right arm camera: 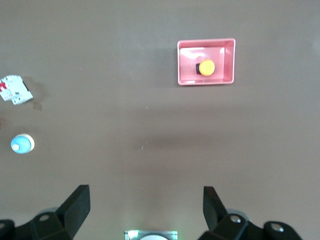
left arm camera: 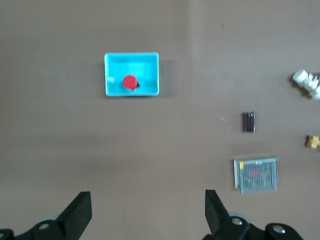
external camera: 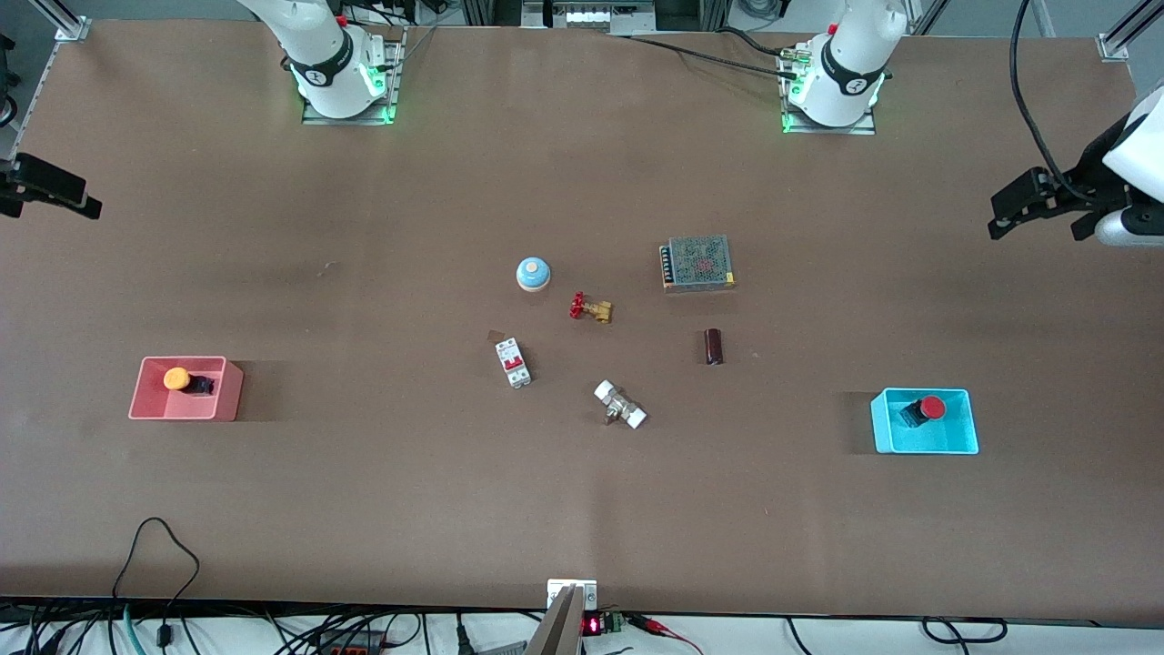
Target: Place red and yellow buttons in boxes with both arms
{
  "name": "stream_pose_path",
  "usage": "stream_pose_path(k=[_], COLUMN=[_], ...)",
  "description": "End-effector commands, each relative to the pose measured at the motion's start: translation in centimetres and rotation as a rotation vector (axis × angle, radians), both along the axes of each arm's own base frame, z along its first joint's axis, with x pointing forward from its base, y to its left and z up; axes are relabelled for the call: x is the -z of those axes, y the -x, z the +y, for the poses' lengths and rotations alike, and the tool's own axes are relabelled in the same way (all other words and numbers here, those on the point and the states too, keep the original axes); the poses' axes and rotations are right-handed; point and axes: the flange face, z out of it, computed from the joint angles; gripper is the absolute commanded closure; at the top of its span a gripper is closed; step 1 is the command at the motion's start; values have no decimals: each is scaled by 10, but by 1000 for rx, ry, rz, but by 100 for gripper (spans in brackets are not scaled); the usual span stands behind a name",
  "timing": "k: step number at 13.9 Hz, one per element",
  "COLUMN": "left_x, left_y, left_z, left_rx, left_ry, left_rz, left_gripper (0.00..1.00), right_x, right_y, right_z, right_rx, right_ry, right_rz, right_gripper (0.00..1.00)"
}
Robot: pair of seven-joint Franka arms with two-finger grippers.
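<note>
The orange-yellow button (external camera: 177, 378) lies in the pink-red box (external camera: 182, 411) toward the right arm's end of the table; both also show in the right wrist view, the button (right arm camera: 205, 67) in the box (right arm camera: 226, 54). The red button (external camera: 929, 408) lies in the cyan box (external camera: 923, 446) toward the left arm's end; the left wrist view shows the button (left arm camera: 130, 82) in the box (left arm camera: 148, 62). My left gripper (external camera: 1037, 218) (left arm camera: 148, 210) is open and empty, high over the table's edge. My right gripper (external camera: 45, 202) (right arm camera: 145, 205) is open and empty, high over its own end.
In the table's middle lie a blue-domed button (external camera: 533, 273), a brass valve with a red handwheel (external camera: 591, 307), a white circuit breaker (external camera: 513, 362), a white-capped fitting (external camera: 620, 405), a dark cylinder (external camera: 714, 346) and a meshed power supply (external camera: 697, 262).
</note>
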Motion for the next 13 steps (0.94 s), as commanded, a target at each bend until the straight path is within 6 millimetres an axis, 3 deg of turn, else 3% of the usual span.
stream_pose_path(k=[1, 4, 7, 13], left_x=[-20, -27, -37, -32], left_y=[-6, -16, -18, -19], left_z=[2, -1, 6, -1], left_rx=[4, 28, 164, 99], left_ry=[-8, -9, -7, -12], left_rz=[-4, -23, -45, -33], left_gripper=[0, 0, 0, 0], right_x=[4, 8, 4, 5], right_y=[17, 23, 36, 41], right_z=[14, 17, 18, 17], right_rx=[-5, 13, 36, 31], right_ry=[37, 35, 29, 28], right_rz=[25, 4, -15, 11], right_gripper=[0, 0, 0, 0])
